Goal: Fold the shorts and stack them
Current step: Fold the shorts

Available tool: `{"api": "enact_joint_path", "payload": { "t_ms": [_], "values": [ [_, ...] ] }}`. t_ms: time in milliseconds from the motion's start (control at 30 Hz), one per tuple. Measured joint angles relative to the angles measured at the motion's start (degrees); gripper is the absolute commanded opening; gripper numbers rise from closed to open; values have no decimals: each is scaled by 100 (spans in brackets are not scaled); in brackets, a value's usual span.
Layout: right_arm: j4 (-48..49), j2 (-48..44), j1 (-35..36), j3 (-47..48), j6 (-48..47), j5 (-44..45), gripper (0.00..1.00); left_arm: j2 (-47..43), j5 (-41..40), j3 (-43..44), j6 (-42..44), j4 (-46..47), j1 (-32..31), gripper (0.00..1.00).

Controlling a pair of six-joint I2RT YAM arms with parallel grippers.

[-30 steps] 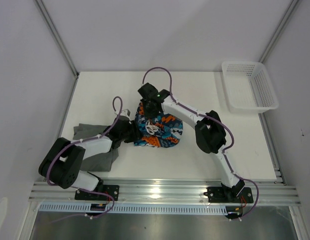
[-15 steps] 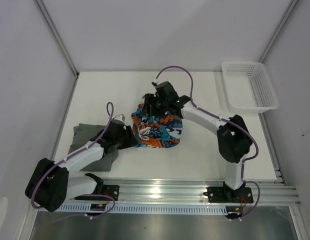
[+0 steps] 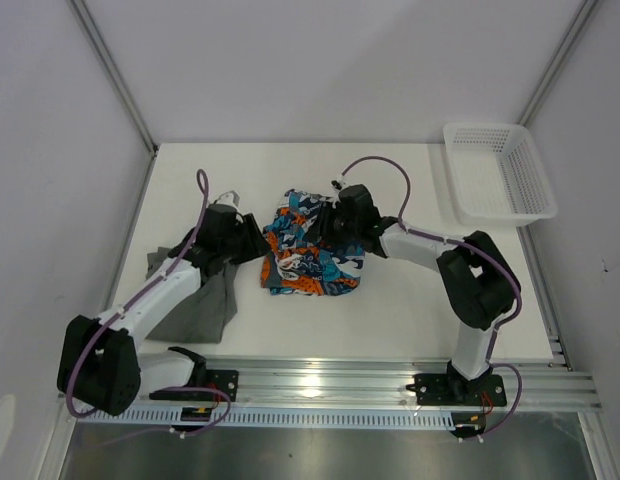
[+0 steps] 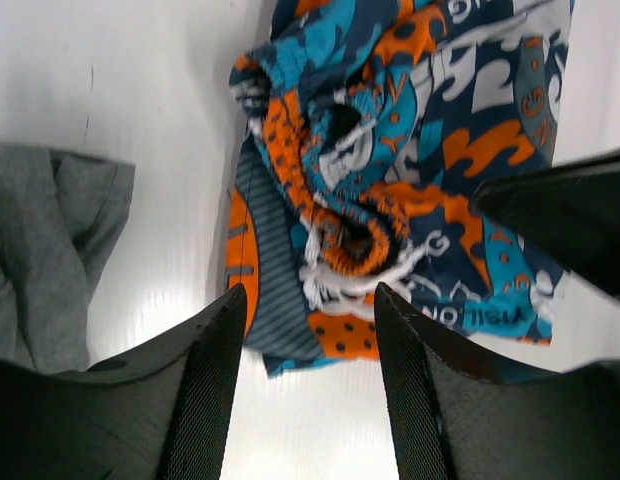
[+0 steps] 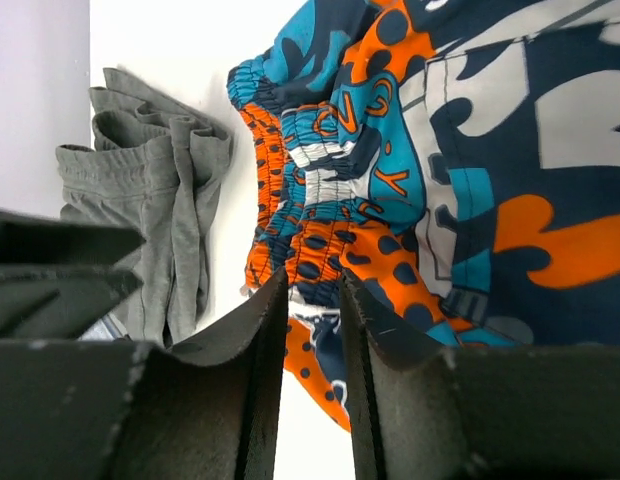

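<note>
left tool (image 4: 310, 300) farther up the table now, spread and empty beside patterned shorts (image 3: 315, 265); right tool (image 5: 313, 285) nearly shut and empty above them

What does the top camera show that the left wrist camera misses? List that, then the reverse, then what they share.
Only the top view: the white basket at the table's far right corner, and the whole length of the left arm and right arm.

Only the left wrist view: the tangled white drawstring shown plainly at the waistband, and the left gripper open, its fingers spread near the cloth's edge.

Both: the crumpled patterned shorts and the grey shorts lying apart from them, bare table between.
</note>
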Motion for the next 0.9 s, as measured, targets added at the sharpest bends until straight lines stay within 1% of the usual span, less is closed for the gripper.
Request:
{"api": "enact_joint_path", "payload": {
  "t_ms": [167,267,433,633,900],
  "values": [
    [411,372,184,-17,98,83,28,903,199,216,-101,498,341,55],
    [422,557,402,-13,87,254,28,1502,271,229,-181,732,525,55],
    [389,732,798,-11,2,573,28,2347,348,529,-293,960,564,54],
    [328,798,1228,24,-286,986,29,2868,505,828,-354,1329,564,52],
    [481,1097,1493,116,-474,1298,29,3018,619,841,-424,1567,564,52]
  ]
}}
